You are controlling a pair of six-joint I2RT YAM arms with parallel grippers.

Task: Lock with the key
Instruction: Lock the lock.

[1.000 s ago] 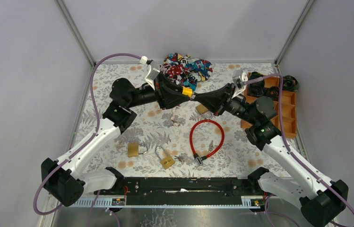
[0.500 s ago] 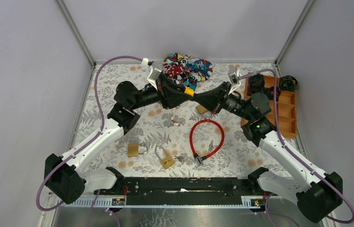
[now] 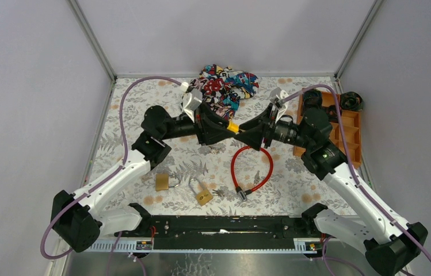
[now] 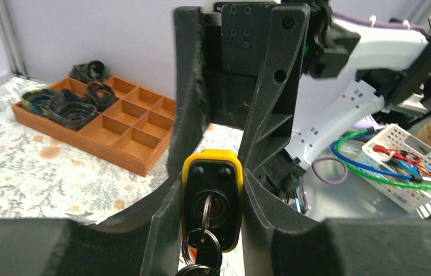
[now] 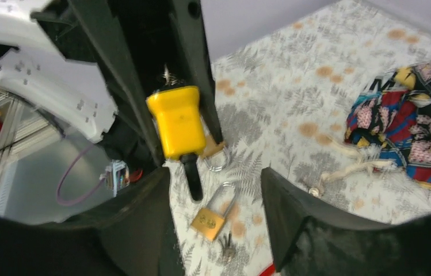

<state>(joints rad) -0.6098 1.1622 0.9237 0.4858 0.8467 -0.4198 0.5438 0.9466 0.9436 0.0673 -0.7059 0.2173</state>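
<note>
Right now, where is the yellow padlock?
The yellow padlock is mid-table in the top view, clamped in the left tool, facing the open right tool, just beyond the red cable lock.

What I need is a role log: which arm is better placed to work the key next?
Probably right: the right gripper is open and facing the yellow padlock, which the left gripper clamps, key inserted.

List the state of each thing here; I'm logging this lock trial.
Yellow padlock: clamped in the left hand, off the table.
Key: in the padlock's keyhole, ring hanging.
Left hand: shut on the yellow padlock.
Right hand: open, facing the padlock.
Red cable lock: looped, lying on the table.
Two brass padlocks: lying on the table.
</note>
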